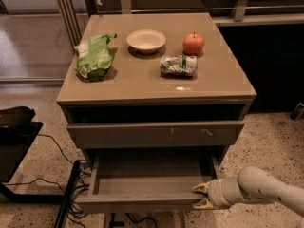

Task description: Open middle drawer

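Middle drawer (142, 202), under scratched drawer (156, 134), stands pulled well out, tray showing. Gripper (200, 196) at right end of front panel, fingers narrowly apart, seemingly pinching panel. Risk: off-centre pull skews drawer, jams runners, or pinch slips off.

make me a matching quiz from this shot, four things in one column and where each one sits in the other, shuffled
Things:
1. green bag
2. bowl
3. apple
4. tool

Places:
A. at the right front corner of the pulled-out middle drawer
B. back right of the cabinet top
C. left side of the cabinet top
D. back middle of the cabinet top

Pairs: 1-C, 2-D, 3-B, 4-A
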`<action>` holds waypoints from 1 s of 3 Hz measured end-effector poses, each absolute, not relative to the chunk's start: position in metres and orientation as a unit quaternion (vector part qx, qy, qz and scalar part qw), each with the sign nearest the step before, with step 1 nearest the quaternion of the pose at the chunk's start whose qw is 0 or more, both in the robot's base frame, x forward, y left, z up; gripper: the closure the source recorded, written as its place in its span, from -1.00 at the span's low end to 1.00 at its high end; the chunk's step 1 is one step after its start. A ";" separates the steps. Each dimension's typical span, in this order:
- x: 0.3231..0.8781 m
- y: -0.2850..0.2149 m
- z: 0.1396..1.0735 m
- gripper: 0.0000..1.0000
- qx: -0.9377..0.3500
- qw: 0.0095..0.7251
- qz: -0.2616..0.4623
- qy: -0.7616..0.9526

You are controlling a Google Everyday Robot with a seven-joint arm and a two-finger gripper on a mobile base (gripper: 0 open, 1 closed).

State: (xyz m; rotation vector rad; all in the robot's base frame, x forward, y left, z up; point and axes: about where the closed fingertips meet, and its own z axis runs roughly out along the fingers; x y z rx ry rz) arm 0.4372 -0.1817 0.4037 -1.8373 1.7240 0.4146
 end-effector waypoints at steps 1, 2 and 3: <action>0.426 -0.184 0.402 1.00 -0.687 0.290 0.159 0.647; 0.422 -0.184 0.402 1.00 -0.686 0.291 0.160 0.648; 0.422 -0.184 0.402 0.67 -0.686 0.291 0.160 0.648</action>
